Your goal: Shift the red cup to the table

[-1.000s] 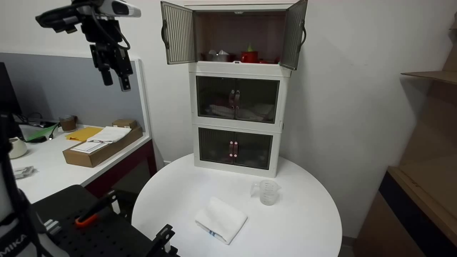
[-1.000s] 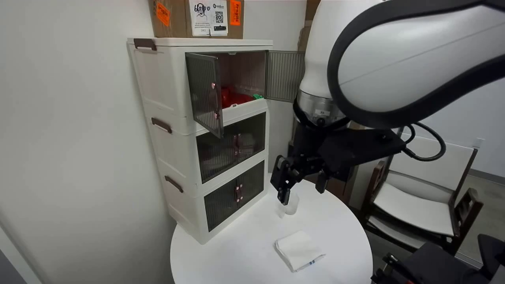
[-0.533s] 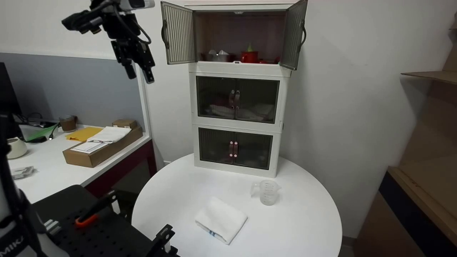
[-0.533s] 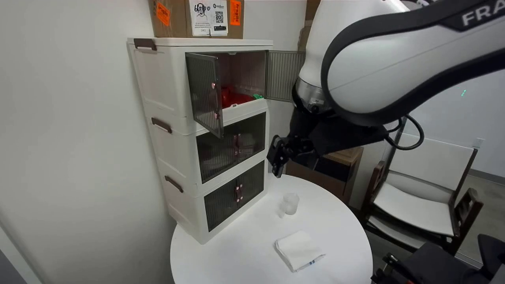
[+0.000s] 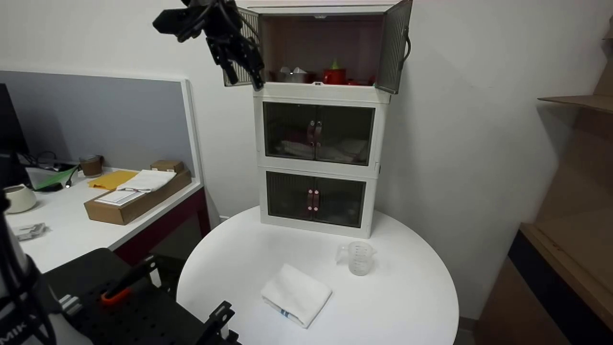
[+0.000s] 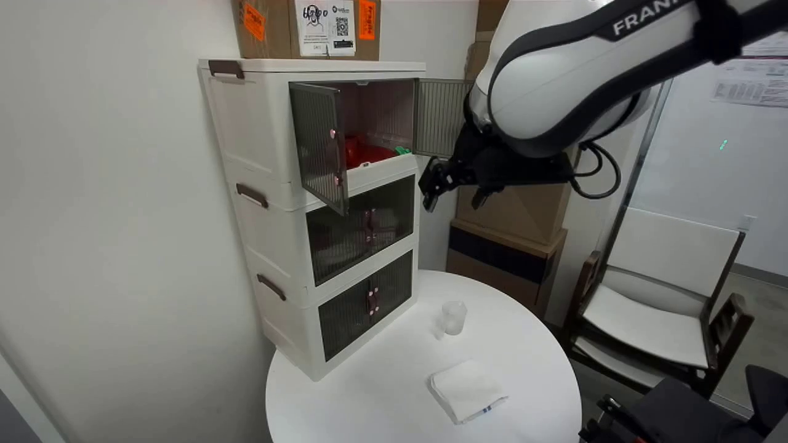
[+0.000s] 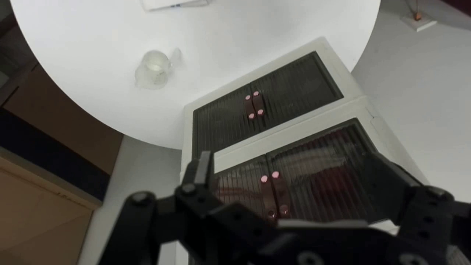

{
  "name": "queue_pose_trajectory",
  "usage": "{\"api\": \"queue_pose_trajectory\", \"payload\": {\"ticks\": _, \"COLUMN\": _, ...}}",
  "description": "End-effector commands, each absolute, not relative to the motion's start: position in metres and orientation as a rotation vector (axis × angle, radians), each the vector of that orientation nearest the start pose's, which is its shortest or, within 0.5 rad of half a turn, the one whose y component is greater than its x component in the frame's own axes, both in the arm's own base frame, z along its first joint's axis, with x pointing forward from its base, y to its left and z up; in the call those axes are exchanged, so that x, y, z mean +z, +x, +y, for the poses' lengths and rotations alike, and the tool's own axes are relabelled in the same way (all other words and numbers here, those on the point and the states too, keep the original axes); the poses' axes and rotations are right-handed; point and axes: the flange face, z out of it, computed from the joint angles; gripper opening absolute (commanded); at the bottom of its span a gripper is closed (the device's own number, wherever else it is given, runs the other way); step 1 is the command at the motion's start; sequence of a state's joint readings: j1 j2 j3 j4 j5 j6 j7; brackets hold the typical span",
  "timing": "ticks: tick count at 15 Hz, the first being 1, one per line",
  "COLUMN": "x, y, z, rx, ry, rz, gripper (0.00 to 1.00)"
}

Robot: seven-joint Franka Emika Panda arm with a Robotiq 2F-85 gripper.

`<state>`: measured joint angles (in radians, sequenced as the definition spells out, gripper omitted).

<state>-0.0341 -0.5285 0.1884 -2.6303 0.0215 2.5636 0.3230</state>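
Note:
The red cup (image 5: pixel 334 76), with green at its top, stands in the open top compartment of the white cabinet (image 5: pixel 323 165). In an exterior view red items (image 6: pixel 369 154) show there, partly behind a door; I cannot tell which is the cup. The cup is out of the wrist view. The round white table (image 5: pixel 407 306) carries the cabinet; it also shows in an exterior view (image 6: pixel 529 387) and the wrist view (image 7: pixel 103 40). My gripper (image 5: pixel 245 82) is open and empty, in front of the left top door, left of the cup. It also shows open in an exterior view (image 6: pixel 454 204) and the wrist view (image 7: pixel 290 162).
Both top doors (image 5: pixel 395 48) stand open outward. Grey and red items (image 5: pixel 293 75) sit left of the cup. A clear measuring cup (image 5: pixel 360 258) and a folded white cloth (image 5: pixel 297 295) lie on the table. A desk (image 5: pixel 62 239) stands at left.
My gripper has moved up and toward the cabinet, now overlapping the left top door in an exterior view. It stays open. The cup and the table items have not moved.

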Motion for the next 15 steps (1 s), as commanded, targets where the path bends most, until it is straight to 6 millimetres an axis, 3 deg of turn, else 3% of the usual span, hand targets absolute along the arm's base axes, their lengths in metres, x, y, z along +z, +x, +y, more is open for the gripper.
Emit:
{"api": "queue_pose_trajectory", "payload": {"ticks": 1, "x": 0.480, "y": 0.460, "z": 0.051, "rx": -0.840, "ry": -2.960, "rz": 0.292, "gripper": 1.00}}
{"api": "queue_pose_trajectory", "payload": {"ticks": 6, "x": 0.481, "y": 0.522, "z": 0.037, "rx": -0.902, "ry": -2.870, "rz": 0.342, "gripper": 1.00}}
{"api": "queue_pose_trajectory", "payload": {"ticks": 10, "x": 0.475, "y": 0.573, "z": 0.036, "rx": -0.917, "ry": -2.797, "rz": 0.329, "gripper": 1.00}}
{"api": "queue_pose_trajectory", "payload": {"ticks": 15, "x": 0.482, "y": 0.618, "z": 0.032, "rx": -0.964, "ry": -2.716, "rz": 0.328, "gripper": 1.00}}
